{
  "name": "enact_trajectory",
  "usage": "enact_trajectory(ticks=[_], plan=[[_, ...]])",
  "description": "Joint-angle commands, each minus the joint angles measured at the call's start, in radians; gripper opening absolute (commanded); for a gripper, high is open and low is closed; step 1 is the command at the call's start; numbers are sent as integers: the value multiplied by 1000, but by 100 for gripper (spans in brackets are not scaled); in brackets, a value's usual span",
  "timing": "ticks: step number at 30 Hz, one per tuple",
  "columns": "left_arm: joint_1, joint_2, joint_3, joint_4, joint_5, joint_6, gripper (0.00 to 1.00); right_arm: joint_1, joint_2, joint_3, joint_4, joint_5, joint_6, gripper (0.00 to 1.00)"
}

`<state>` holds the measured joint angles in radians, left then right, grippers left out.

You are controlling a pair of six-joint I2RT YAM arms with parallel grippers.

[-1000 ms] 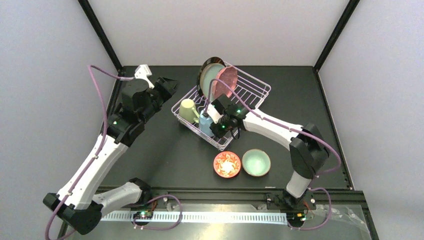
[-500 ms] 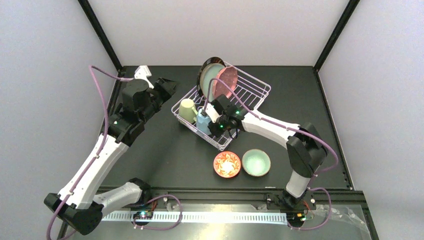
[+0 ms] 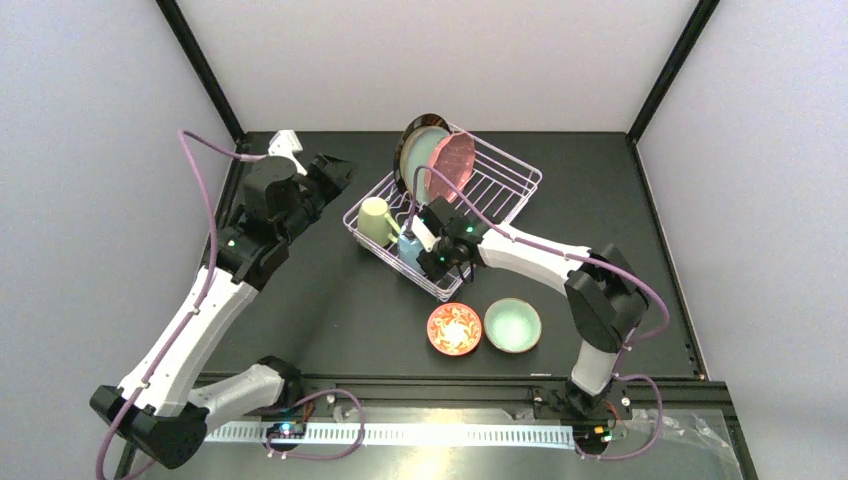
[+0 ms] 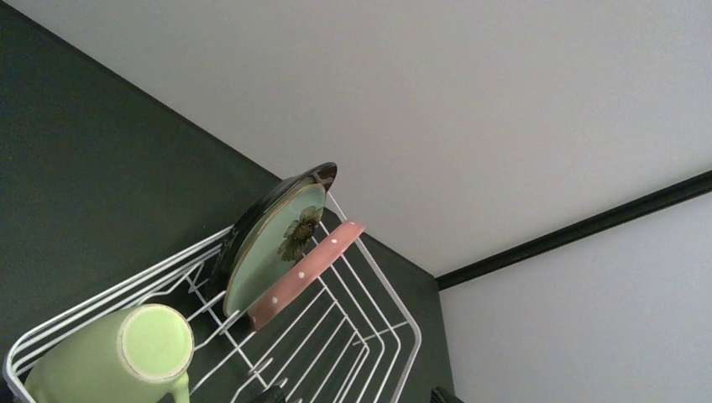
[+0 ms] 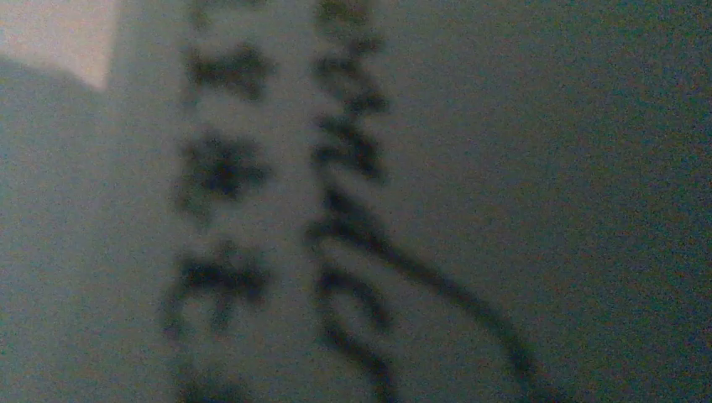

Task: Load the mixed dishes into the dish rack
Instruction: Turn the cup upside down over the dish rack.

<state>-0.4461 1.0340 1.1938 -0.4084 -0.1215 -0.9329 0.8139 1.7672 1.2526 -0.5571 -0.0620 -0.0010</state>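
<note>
Your right gripper (image 3: 422, 252) is clamped on the blue mug (image 3: 407, 245). It's pale blue, with blurry dark markings up close, and sits at the near edge of the white wire dish rack (image 3: 505, 180). The pale green mug (image 3: 377, 220) lies just beside it, and your left gripper (image 3: 340, 170) is wide open and empty.
</note>
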Motion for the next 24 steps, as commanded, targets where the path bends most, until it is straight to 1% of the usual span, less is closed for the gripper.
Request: enact_trajectory(ticks=[1,4,6,9,11,16,20,24], plan=[[8,14,-3,17,23,19,99,-10,0,-4,-5,66,-4,0],[9,16,-5,22,28,17,99,-10,-1,-10,-10,67,-5,0],[8,18,-6,26,32,14,99,-10,2,-11,-13,67,-7,4],[8,21,-8,28,35,9,99,-9,8,-10,-16,76,-6,23],[9,23,-8,27,37,8,99,-9,12,-12,-16,81,-4,39],[9,21,-13,28,36,6,99,-10,6,-13,-14,92,-4,63],[9,21,-12,29,36,5,99,-9,-8,1,-16,97,-4,69],[9,24,-10,32,36,4,99,-9,-20,18,-23,99,-4,71]])
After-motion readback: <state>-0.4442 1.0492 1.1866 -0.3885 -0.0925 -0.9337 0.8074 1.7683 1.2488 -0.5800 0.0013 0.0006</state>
